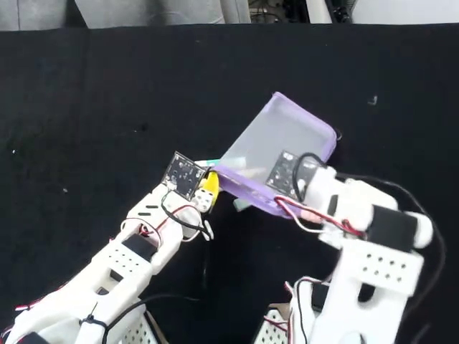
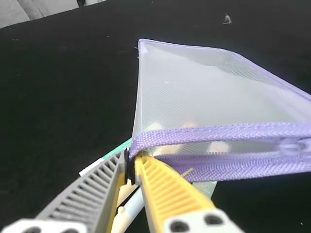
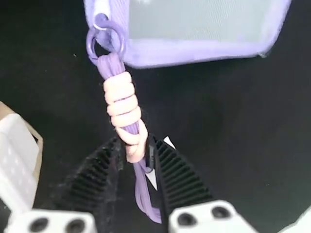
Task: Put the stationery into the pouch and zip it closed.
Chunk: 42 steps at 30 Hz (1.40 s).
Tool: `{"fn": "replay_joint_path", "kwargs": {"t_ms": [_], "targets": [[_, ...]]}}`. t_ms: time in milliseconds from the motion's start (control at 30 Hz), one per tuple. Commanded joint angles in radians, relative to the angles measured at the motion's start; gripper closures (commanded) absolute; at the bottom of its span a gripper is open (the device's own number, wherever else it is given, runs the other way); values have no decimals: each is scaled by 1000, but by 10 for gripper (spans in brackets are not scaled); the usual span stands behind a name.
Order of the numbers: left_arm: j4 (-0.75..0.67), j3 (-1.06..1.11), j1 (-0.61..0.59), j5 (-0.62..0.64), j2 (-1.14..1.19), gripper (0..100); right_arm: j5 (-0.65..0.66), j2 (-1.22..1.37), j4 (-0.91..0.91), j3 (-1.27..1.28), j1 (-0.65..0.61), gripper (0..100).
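I read this as the unzipping step. The purple-edged mesh pouch point(image 1: 283, 147) is held above the black table point(image 1: 86, 93), and pale shapes that I take for the stationery show through it from beneath. My left gripper point(image 2: 132, 162) is clenched on the pouch's corner at one end of the zip edge. My right gripper point(image 3: 135, 145) grasps the knotted pink and purple pull cord point(image 3: 121, 102), which hangs from the slider ring point(image 3: 104, 41). I cannot tell how much of the zip is already open. Next I would draw the cord along the line of the teeth, not upward, with the left jaws bracing the corner. A green and white strip point(image 2: 97, 166) lies under that corner; it may be part of the stationery.
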Motion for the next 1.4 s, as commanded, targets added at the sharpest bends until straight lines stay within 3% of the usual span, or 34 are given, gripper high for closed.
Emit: {"fn": "replay_joint_path", "kwargs": {"t_ms": [0,600,833,1100,1367], "targets": [[-12,-28,-33,9,-2,971,83,-74,46,-51,100,987],[-12,-27,-33,9,-2,971,258,-113,61,-47,344,987],[-12,-27,-24,9,-2,971,239,-114,78,-53,301,987],[-12,-27,-1,5,-2,971,8,-183,80,-50,127,987],[-14,-30,-5,3,-2,970,-29,-277,80,5,101,987]]}}
